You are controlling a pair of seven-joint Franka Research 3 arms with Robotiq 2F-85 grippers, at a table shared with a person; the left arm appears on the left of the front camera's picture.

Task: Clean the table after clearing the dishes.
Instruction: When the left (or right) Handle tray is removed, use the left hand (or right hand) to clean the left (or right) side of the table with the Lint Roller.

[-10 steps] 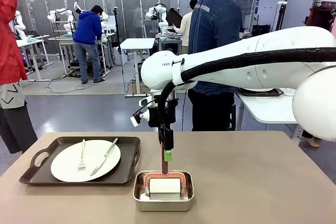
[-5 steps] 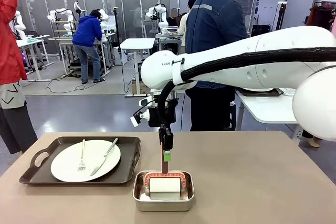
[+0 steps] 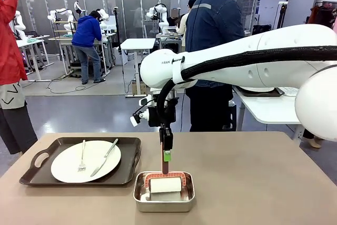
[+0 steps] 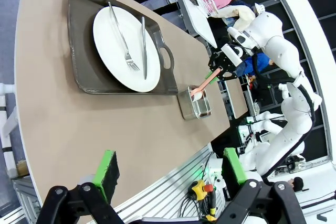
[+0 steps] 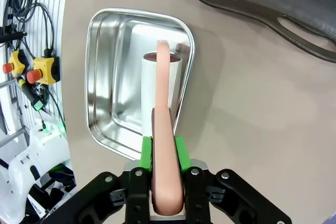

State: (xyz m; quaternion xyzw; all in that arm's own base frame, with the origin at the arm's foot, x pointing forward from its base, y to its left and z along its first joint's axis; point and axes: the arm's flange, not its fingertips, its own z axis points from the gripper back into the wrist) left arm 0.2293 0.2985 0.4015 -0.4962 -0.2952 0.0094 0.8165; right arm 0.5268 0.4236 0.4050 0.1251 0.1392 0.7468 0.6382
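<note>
On the left of the taupe table (image 3: 253,183) a white plate (image 3: 86,160) with a fork (image 3: 82,157) and knife (image 3: 105,156) rests on a dark brown tray (image 3: 31,175). My right gripper (image 3: 167,154) points down, shut on the pink handle (image 5: 163,108) of a roller whose white roll (image 3: 166,184) lies in the steel pan (image 3: 164,205) at front centre. In the right wrist view the green pads (image 5: 179,153) clamp the handle above the pan (image 5: 105,77). My left gripper (image 4: 170,166) stands open off the table's edge, looking at the plate (image 4: 126,48), tray (image 4: 84,72) and pan (image 4: 195,109).
A person in a denim jacket (image 3: 213,30) stands just beyond the table's far edge. A white side table (image 3: 268,109) is at back right. The tray's handle (image 5: 310,30) lies close to the pan. Bare tabletop stretches to the right of the pan.
My right gripper has risen very slightly with the roller handle, and the white roll sits a touch higher in the pan. The person behind has shifted.
</note>
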